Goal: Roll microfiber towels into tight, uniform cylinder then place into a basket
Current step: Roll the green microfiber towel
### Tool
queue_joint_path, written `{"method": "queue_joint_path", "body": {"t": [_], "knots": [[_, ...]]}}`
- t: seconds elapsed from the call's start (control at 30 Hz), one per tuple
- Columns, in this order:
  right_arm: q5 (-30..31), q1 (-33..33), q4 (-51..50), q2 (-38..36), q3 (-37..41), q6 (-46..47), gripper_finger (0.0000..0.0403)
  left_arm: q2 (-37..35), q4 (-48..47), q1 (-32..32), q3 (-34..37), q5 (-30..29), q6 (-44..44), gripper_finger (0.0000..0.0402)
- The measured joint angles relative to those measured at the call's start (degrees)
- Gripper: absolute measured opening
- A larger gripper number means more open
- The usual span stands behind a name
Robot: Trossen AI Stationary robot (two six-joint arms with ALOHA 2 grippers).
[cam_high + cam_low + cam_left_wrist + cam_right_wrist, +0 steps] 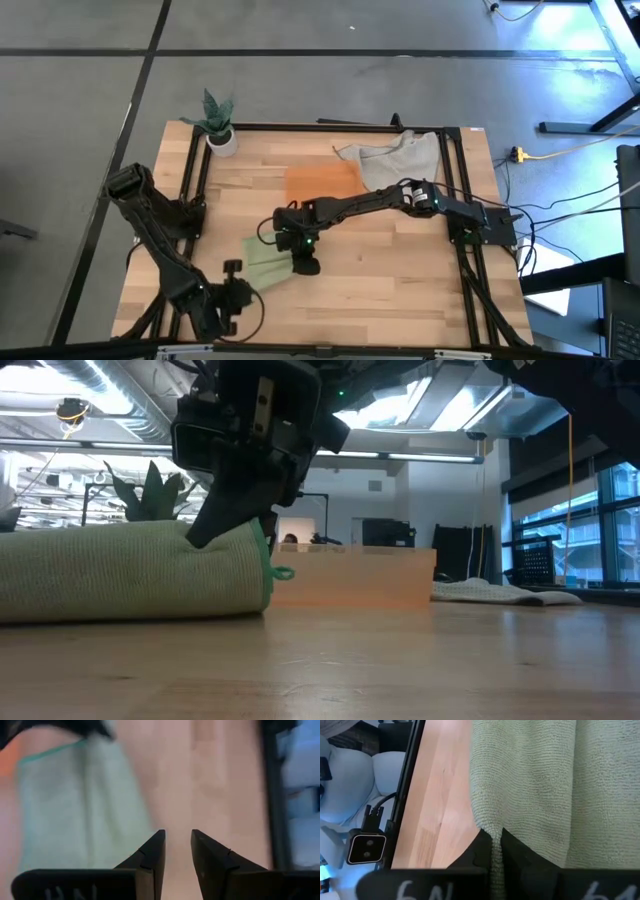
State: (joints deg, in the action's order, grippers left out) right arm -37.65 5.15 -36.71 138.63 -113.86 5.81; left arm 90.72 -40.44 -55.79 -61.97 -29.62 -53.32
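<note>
At lower left of the high view, the left gripper [232, 268] moves part open beside the green towel [265, 264]. Right of it, the right gripper [305, 262] pinches the towel's edge. Above centre lies the orange basket [322, 183] on the wooden table [400, 280]; no writing is legible.

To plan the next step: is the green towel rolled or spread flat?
Neither: the green towel lies folded in the low view.

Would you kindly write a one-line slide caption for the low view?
Right tool pinches the end of a folded green microfiber towel on the wooden table, orange basket behind.
</note>
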Motion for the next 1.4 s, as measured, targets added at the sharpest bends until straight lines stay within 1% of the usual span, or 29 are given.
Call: {"method": "queue_joint_path", "body": {"t": [0.07,0.17,0.27,0.4,0.6,0.7,0.87,1.1,1.3,1.4], "knots": [[0.02,0.00,0.00,0.00,0.00,-0.07,0.0017,0.63,4.03,0.00,1.38,0.24,1.35,0.0086],[0.02,0.00,-0.06,-0.04,0.00,-0.11,0.0017,1.62,5.40,0.05,3.19,1.22,1.30,0.0086],[0.02,0.00,-0.06,-0.07,-0.07,-0.14,0.0018,2.68,7.15,0.46,5.27,3.40,0.09,0.0086],[0.04,0.00,-0.06,-0.07,-0.07,-0.18,0.0017,3.63,12.64,1.45,8.04,5.37,1.15,0.0086],[0.06,0.00,-0.04,-0.07,-0.07,-0.18,0.0018,3.80,13.98,2.51,10.22,6.22,2.98,0.0086],[0.08,0.00,-0.04,-0.07,-0.07,-0.10,0.0018,3.80,12.73,3.17,10.90,6.44,2.88,0.0086],[0.11,0.00,-0.06,-0.07,-0.07,0.00,0.0019,3.80,8.91,4.02,10.90,3.56,2.88,0.0086],[1.20,0.00,-0.04,-0.07,-0.07,0.42,0.0019,3.80,4.12,4.94,10.90,3.16,2.90,0.0086],[1.18,-0.07,-0.20,-0.07,-0.07,1.07,0.0018,3.80,0.26,5.08,10.83,-0.18,2.81,0.0086],[1.18,-0.09,-0.57,-0.07,-0.07,1.07,0.0018,3.80,-1.60,5.54,9.84,-0.49,2.62,0.0086]]}}
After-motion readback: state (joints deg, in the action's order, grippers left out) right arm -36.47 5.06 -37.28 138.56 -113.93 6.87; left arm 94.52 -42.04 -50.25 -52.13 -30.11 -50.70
